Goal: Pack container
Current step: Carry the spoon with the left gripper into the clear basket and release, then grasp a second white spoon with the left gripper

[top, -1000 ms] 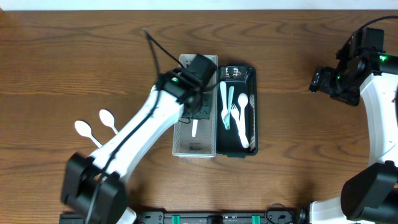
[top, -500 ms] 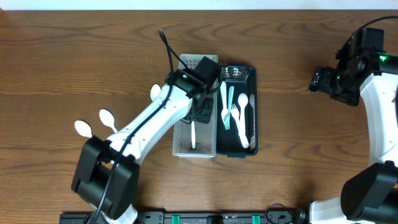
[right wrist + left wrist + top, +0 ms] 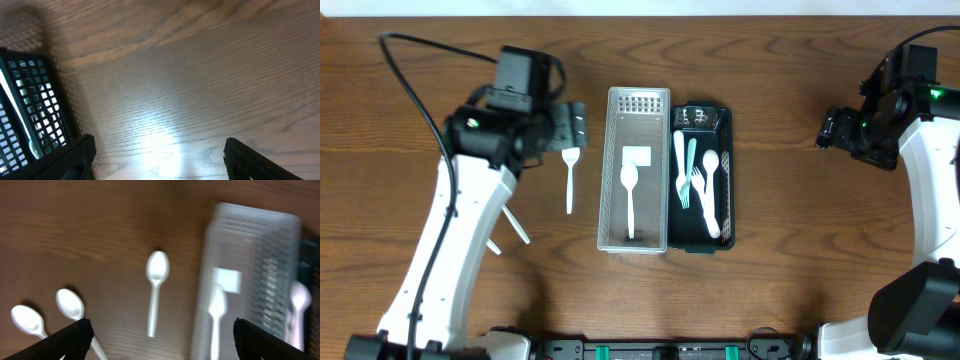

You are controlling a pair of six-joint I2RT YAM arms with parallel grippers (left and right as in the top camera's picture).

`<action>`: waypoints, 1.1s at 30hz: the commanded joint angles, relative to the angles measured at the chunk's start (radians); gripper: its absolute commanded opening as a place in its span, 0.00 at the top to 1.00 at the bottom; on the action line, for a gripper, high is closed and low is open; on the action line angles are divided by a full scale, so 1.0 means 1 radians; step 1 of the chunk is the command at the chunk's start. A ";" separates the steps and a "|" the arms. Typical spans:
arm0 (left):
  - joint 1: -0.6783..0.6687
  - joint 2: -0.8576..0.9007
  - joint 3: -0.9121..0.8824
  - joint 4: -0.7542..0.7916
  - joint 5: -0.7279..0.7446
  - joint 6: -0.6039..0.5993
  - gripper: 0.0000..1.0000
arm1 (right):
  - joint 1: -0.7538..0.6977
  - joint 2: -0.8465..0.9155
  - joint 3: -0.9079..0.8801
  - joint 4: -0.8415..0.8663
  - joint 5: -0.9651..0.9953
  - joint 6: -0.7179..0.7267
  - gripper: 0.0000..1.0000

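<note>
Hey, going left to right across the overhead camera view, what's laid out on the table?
White handles poking out from under the left arm → loose white utensil → clear bin holding one white spoon → black tray of white cutlery → right gripper.

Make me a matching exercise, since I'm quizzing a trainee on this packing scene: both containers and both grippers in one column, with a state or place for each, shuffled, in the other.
1. clear container
2. black container
3. left gripper
4. right gripper

A. open, far to the right of both containers
B. holds one white spoon
C. open, near a loose white utensil
D. holds several white utensils

Pairs: 1-B, 2-D, 3-C, 4-A
</note>
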 commanded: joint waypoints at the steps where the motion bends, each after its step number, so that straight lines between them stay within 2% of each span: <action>1: 0.039 0.093 0.000 0.000 -0.007 0.006 0.07 | 0.002 0.004 -0.004 -0.001 -0.007 -0.014 0.15; 10: 0.044 0.403 0.000 0.029 0.003 0.010 0.05 | 0.002 0.004 -0.016 0.003 -0.007 -0.015 0.15; 16: 0.044 0.556 0.000 0.055 0.088 0.070 0.07 | 0.002 0.005 -0.017 0.007 -0.007 -0.015 0.15; 20: 0.044 0.601 0.000 0.063 0.091 0.091 0.09 | 0.002 0.005 -0.017 0.007 -0.006 -0.015 0.15; 26: 0.044 0.612 -0.001 0.071 0.124 0.135 0.16 | 0.002 0.005 -0.017 0.009 -0.006 -0.015 0.15; 33: 0.044 0.612 -0.019 0.081 0.133 0.136 0.16 | 0.002 0.005 -0.017 0.010 -0.006 -0.018 0.15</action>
